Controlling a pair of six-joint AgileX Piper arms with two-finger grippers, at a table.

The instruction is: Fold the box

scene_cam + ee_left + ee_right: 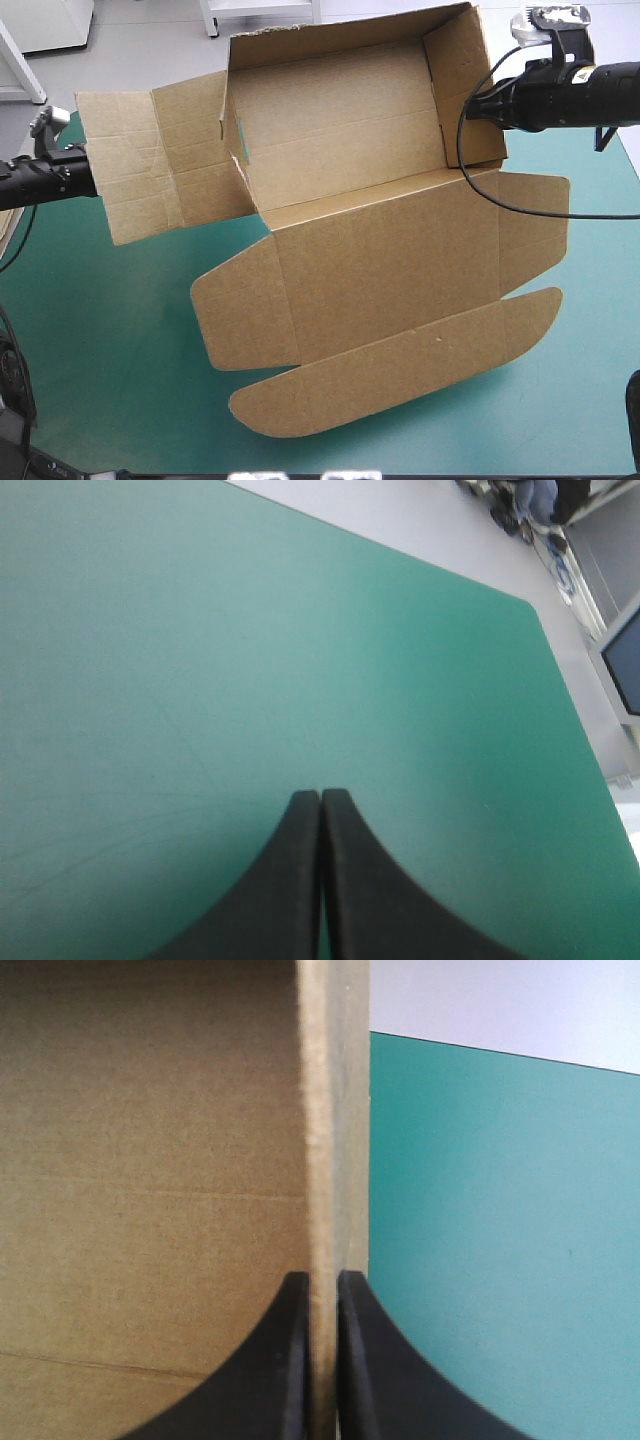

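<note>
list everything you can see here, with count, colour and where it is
box: one, brown, middle of the table; far and right walls raised, left flaps spread outward, lid flat toward the near edge
table cover: one, teal-green, under and around the box
left gripper: one, black fingers, shut on nothing, over bare cover beside the box's left flaps
right gripper: one, black fingers, shut on the box's raised right wall
</note>
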